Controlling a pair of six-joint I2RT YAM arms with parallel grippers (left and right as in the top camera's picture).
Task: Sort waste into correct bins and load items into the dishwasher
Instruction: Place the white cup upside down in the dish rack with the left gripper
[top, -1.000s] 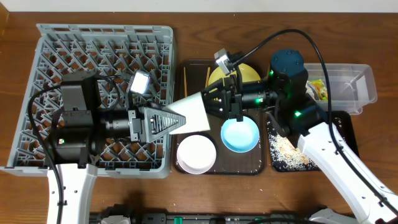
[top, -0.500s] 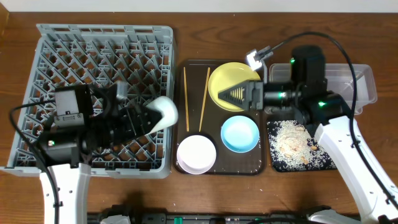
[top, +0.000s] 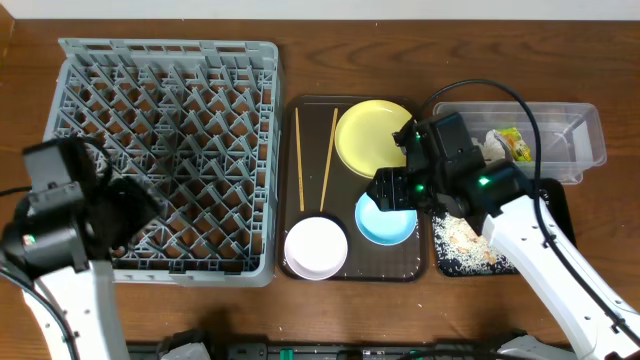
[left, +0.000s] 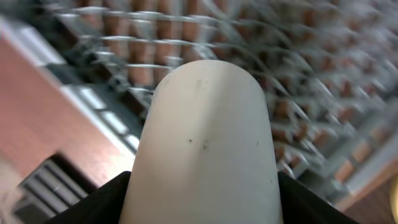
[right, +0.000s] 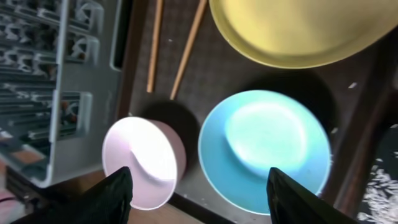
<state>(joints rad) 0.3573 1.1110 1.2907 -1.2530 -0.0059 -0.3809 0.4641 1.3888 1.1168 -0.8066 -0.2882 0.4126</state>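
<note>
The cup (left: 205, 137) has passed from the right pincer (right: 199, 190), now released with the blue bowl (right: 264, 149) beneath it, to the left pincer (left: 202, 208), which grasps it above the rack (left: 311, 81); loading looks next.

On my screen I saw a dark brown wooden table (top: 300, 60), evenly lit, with a pale strip (top: 400, 6) beyond its far edge.

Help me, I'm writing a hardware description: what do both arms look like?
The left arm and right arm each have a white link and black housings, with black cables running along them. The right arm shows small green lights. Its fingers are black and tapering.
</note>
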